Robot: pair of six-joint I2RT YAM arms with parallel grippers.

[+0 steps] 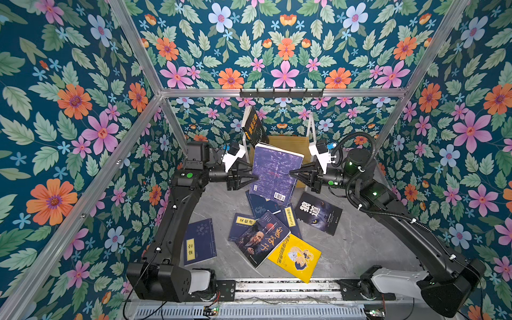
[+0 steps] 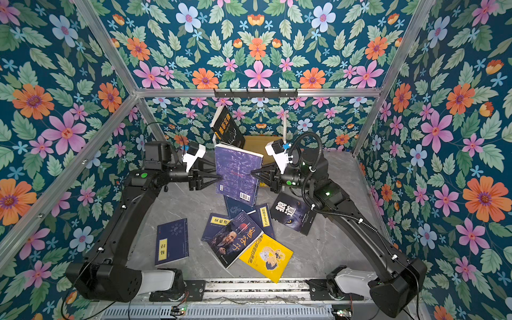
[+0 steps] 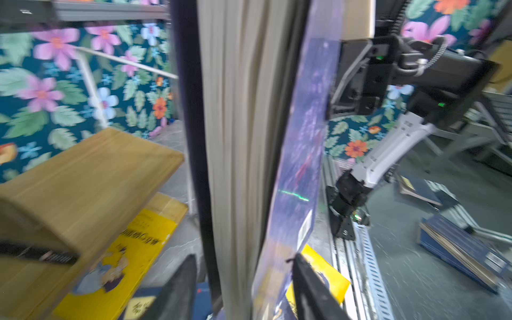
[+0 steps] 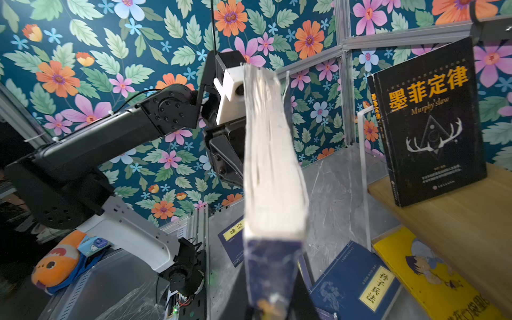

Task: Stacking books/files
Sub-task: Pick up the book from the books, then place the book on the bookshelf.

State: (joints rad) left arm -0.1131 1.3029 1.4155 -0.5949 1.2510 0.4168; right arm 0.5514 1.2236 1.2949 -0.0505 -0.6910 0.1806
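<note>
Hanging above the far part of the grey table, a thick purple book is caught between the two arms, its barcode side facing up in both top views. The right hand is clamped narrow on the book's right edge, and the right wrist view shows the book running straight out from between that hand's jaws. The left hand meets the opposite edge. Its jaws stand fairly wide on either side of the pages, and one fingertip touches the flared cover, but I cannot tell whether the jaws press. Behind the book, a black book with orange title leans upright on a wooden shelf, and a yellow cartoon book lies beneath the shelf. Nearer the arm bases, a bearded-man book, another yellow cartoon book and thin navy books lie overlapping. A black wolf-eye book and one lone navy book lie apart from that heap.
</note>
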